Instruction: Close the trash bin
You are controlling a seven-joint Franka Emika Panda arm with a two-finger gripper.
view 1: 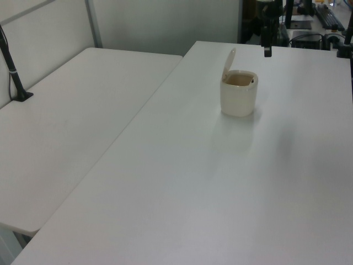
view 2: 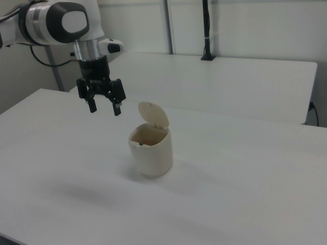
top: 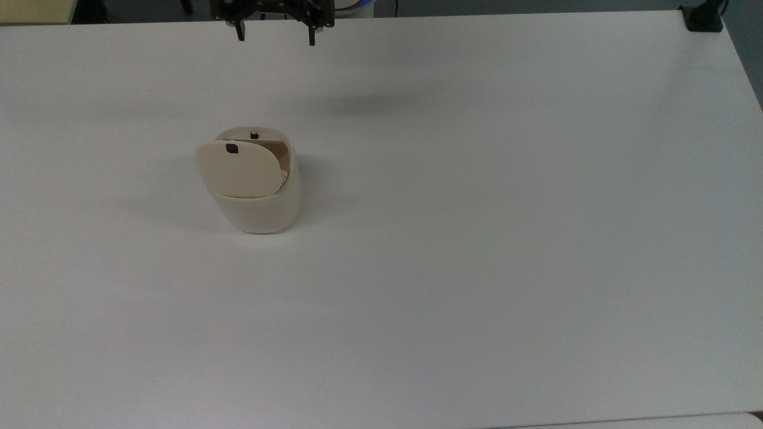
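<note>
The trash bin (top: 259,196) stands upright on the white worktop (top: 477,238), toward the top view's left half and well in from every edge. Its lid (top: 238,170) is raised on its hinge, standing nearly upright in the right view (view 2: 153,114), so the cream interior is exposed; a small black square mark (top: 231,149) sits near the lid's free edge, and a matching dark catch shows on the bin's far rim. Nothing lies beside the bin.

The hand (view 2: 104,107) hangs in the air above the worktop, apart from the bin and higher than its lid, off to the right view's left of it. Its two fingers are spread wide apart and carry nothing. In the top view the hand (top: 275,34) appears near the worktop's far edge, beyond the bin.

The task seems to be at its approach stage: the lid is not yet touched. The next move likely calls for bringing the hand over behind the raised lid, then pushing it forward and down toward the rim until it latches, gently enough that the light bin does not tip or slide.
</note>
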